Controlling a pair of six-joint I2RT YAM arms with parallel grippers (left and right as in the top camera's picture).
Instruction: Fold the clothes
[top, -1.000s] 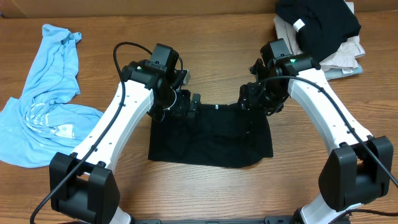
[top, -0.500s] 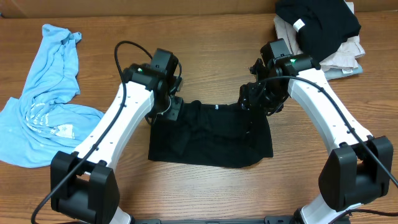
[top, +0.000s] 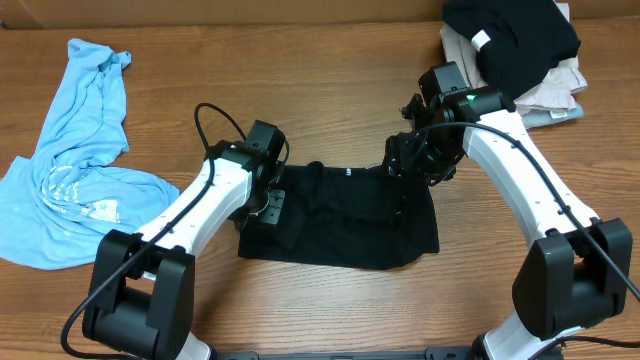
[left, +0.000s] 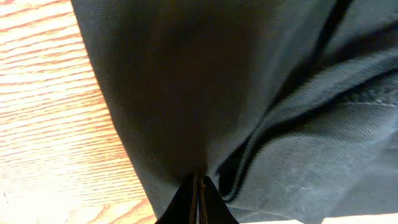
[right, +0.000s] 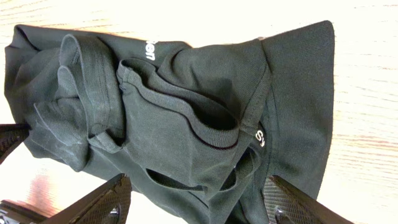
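The black collared shirt (top: 340, 225) is laid in the middle of the wooden tabletop (top: 330, 90), between the two arms. It is partly folded into a broad rectangle, and its long axis runs left to right. The near edge is straight and flat; the far edge is bunched. In the right wrist view the ribbed collar (right: 174, 106) is seen crumpled among the folds, with small white lettering (right: 151, 48) beside it.

The left arm is bent low and reaches in over the shirt's left edge. The left gripper (left: 196, 196) is pointed down with its fingers pressed together and their tips on the cloth. Whether cloth is caught between them cannot be told.

The right arm is arched over the shirt's far right corner. The right gripper (right: 196, 186) is held above the cloth, its fingers partly open and clear of it.

A light blue garment (top: 70, 170) is spread out at the left. At the far right corner a black garment with a white tag (top: 515, 35) is set on beige folded clothes (top: 555, 85).
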